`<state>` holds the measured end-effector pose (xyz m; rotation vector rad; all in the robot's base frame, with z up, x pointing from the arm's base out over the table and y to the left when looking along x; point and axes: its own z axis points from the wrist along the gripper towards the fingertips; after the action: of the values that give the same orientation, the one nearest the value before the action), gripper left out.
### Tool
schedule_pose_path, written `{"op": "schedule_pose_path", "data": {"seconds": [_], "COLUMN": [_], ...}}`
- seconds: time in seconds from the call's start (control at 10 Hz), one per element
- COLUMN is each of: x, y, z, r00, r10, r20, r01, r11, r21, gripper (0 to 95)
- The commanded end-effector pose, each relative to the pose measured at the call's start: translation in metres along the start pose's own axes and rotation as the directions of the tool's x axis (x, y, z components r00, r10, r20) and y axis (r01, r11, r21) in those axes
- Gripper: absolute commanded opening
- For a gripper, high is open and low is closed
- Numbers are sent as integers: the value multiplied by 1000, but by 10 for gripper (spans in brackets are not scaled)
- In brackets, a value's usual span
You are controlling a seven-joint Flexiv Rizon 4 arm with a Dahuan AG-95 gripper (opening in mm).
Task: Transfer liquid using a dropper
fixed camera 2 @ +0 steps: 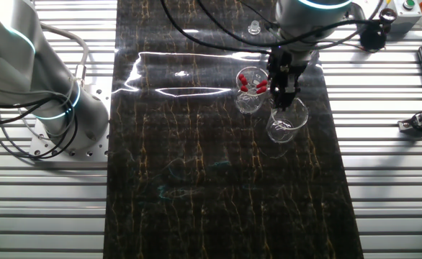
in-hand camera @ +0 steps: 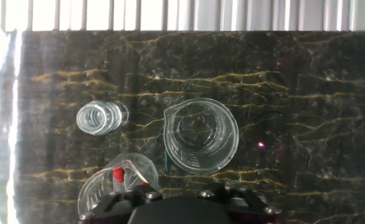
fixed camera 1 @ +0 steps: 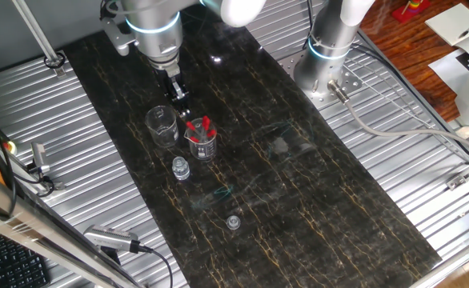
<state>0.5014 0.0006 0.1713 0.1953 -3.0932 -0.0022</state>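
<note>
Tool above droppers — unclear grip

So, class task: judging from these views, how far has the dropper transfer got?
Barely begun. Nothing looks done: the red-bulbed droppers all stand in their beaker. In hand: the claw hovers above both beakers, holding nothing visible. Left: grip a dropper, draw liquid, release it into the empty beaker.

No text or label can be read anywhere.

bright overhead light; glare streaks on dark tabletop; hand view overexposed left
</note>
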Motion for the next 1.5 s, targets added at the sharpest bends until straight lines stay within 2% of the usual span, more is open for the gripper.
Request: {"op": "schedule_pose_path", "data": {"seconds": [0.1, 0.7, 1.0, 1.1, 1.2, 1.4, 1.5], "x": [2, 2, 3, 6, 5, -4, -6], "y": [0, 1, 2, 10, 18, 33, 34], "z": [-1, -2, -6, -13, -17, -14, -9], "r00": [1000, 1000, 998, 998, 998, 998, 997], "r10": [-5, -26, -53, -38, -38, -34, -42], "r20": [-2, -13, -18, -42, -51, -59, -60], "r01": [5, 26, 53, 38, 37, 32, 40], "r11": [1000, 1000, 999, 999, 999, 999, 999], "r21": [1, 3, -7, -15, -18, -29, -31], "gripper": [0, 0, 0, 0, 0, 0, 0]}}
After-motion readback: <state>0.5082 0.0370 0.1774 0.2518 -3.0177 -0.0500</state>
